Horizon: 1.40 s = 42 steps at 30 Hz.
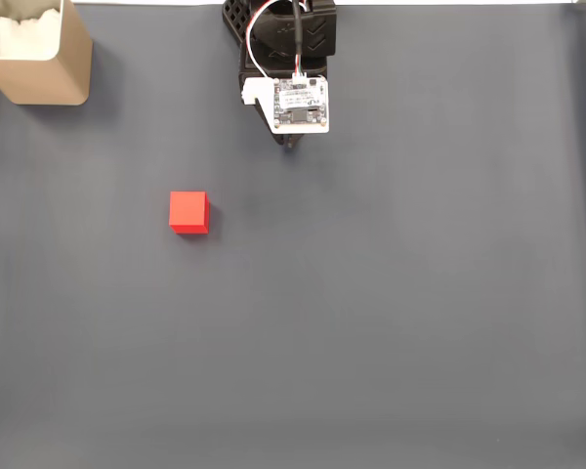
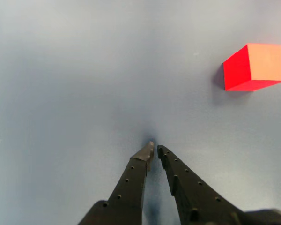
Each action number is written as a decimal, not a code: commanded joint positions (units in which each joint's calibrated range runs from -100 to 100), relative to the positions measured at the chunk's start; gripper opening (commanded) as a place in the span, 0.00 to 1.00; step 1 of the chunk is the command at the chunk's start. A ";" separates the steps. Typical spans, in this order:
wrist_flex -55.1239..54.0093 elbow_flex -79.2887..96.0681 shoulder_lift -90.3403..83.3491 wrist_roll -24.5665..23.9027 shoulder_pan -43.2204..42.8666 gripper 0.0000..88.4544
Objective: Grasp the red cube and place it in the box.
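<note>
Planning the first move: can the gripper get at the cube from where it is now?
Probably yes. The cube sits alone on the mat, apart from the box, with bare mat between it and the gripper, whose fingers are closed and must open first.

Your red cube (image 1: 188, 211) looks like matte plastic, faces smooth. The worktop (image 1: 391, 313) has a dull grey-blue mat-like surface, no gloss. The claw (image 2: 154, 151) is matt black plastic with small holes; the box (image 1: 41, 54) has smooth beige walls, white fluffy stuff inside.
</note>
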 commanded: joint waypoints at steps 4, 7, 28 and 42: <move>0.95 0.72 0.09 -0.59 0.24 0.00; 0.54 0.72 0.09 -0.68 0.24 0.00; -10.61 0.63 0.17 -1.61 0.67 0.00; -19.38 -7.03 5.29 -1.56 0.31 0.00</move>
